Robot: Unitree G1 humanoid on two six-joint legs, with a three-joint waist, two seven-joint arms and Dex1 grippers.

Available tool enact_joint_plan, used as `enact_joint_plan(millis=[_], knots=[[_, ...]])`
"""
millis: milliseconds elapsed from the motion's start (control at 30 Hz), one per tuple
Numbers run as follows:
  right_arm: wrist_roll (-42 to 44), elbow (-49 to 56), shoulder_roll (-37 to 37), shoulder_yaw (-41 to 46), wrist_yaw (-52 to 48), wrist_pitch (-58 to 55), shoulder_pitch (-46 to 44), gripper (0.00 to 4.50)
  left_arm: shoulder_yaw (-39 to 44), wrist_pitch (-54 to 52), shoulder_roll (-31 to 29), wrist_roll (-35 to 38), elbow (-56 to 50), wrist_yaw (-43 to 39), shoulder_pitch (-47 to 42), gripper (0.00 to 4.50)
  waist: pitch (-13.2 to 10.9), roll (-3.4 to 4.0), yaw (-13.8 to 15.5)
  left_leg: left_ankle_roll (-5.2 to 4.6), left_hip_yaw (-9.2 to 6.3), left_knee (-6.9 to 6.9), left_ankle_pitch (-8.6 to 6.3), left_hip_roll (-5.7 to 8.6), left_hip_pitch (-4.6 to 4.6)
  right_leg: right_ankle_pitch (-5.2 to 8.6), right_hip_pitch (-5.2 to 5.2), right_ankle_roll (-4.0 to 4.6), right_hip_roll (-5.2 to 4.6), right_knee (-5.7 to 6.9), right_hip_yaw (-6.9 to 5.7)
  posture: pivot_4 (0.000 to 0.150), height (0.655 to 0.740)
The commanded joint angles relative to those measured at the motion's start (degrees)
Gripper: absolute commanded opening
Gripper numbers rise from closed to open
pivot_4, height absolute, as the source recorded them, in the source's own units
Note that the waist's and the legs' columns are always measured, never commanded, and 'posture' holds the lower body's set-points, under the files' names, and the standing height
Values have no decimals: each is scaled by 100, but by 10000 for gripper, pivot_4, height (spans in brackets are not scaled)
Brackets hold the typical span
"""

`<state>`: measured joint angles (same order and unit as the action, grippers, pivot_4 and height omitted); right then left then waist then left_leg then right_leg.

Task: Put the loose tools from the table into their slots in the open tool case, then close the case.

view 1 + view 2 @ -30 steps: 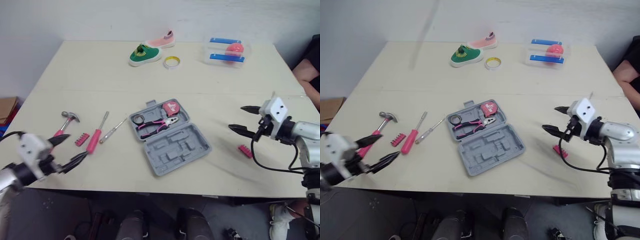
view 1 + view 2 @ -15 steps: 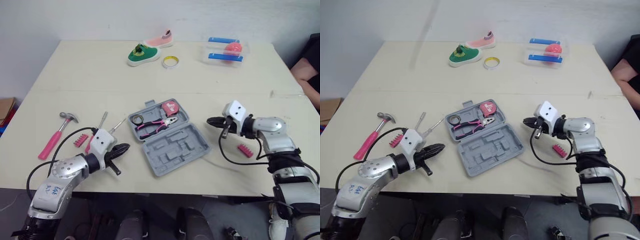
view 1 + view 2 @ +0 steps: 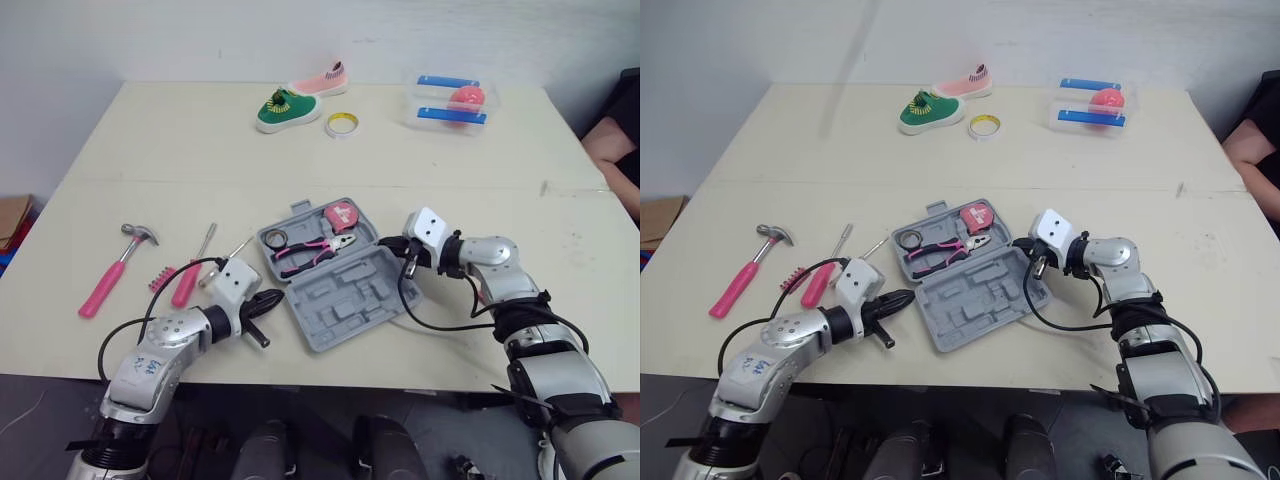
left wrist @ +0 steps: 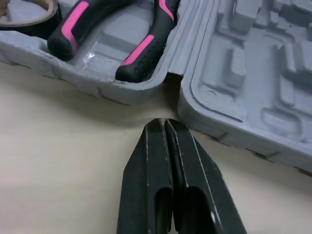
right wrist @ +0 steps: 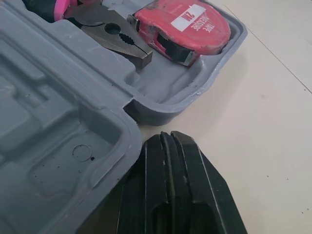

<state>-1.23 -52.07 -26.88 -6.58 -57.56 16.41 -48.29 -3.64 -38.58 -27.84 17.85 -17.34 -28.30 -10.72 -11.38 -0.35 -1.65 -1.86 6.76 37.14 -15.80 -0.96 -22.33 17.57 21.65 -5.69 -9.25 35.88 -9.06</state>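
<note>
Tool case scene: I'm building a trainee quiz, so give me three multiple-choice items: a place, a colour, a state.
1. Where is the hammer relative to the tool case? A inside it; B on the table to its left; C on its lid.
2. What colour is the tape measure in the case? A blue; B red; C green.
3. What state is the left gripper in? A wide open; B shut on a tool; C shut, empty.
Answers: B, it lies on bare tabletop left of the case; B, its body is red; C, its fingers meet with nothing between.
</note>
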Motion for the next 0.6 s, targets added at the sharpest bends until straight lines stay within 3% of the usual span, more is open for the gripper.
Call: enact_joint_plan(millis=[33, 200, 600], knots=[[76, 246, -162, 9, -343, 52, -22, 0, -154, 52, 18, -139, 181, -55, -172, 368, 0, 1, 3, 0, 0, 0, 0, 0, 0, 0, -1, 0, 0, 0, 0, 1500, 7400], [204, 682, -402, 64, -705, -70, 243, 0, -211, 147, 25, -189, 470, -193, -400, 368, -1, 1, 22, -1, -3, 1, 0, 4, 1, 0, -3, 0, -7, -1, -1, 1500, 7400], [735, 2973, -1171, 344, -1000, -1277, 1803, 0, -610, 820, 79, -508, 1481, -887, -1096, 368, -1, 2, 180, -3, -7, 2, -4, 7, 4, 0, -5, 0, -19, -18, -6, 1500, 7400]])
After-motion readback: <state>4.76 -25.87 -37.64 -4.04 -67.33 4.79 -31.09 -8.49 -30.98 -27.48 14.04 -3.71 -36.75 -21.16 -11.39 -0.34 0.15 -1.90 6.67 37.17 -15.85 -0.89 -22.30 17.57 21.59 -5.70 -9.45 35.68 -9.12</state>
